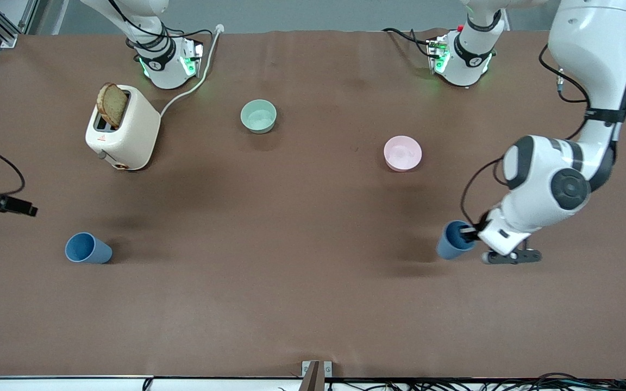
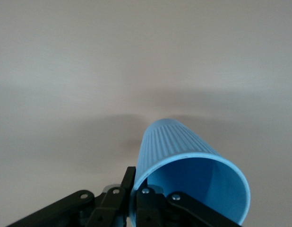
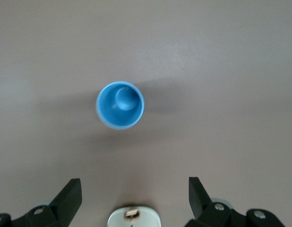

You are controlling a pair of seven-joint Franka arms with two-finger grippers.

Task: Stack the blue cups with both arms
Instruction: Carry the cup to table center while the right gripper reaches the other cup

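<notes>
My left gripper [image 1: 468, 234] pinches one blue cup [image 1: 454, 240] by its rim, tilted. My right gripper [image 3: 135, 196], jaws spread, hangs over the other cup [image 3: 120, 105].

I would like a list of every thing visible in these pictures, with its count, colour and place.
cups: two, blue; one stands toward the right arm's end, the other is gripped at its rim toward the left arm's end.
mint bowl: one, mint green; near the table's middle, beside the toaster.
pink bowl: one, pink; farther from the front camera than the gripped cup.
toaster: one, cream; toward the right arm's end.
toast: one slice, brown; in the toaster's slot.
table: one, brown.
left gripper: black, shut on a cup's rim.
right gripper: black, fingers open, above the other cup.
</notes>
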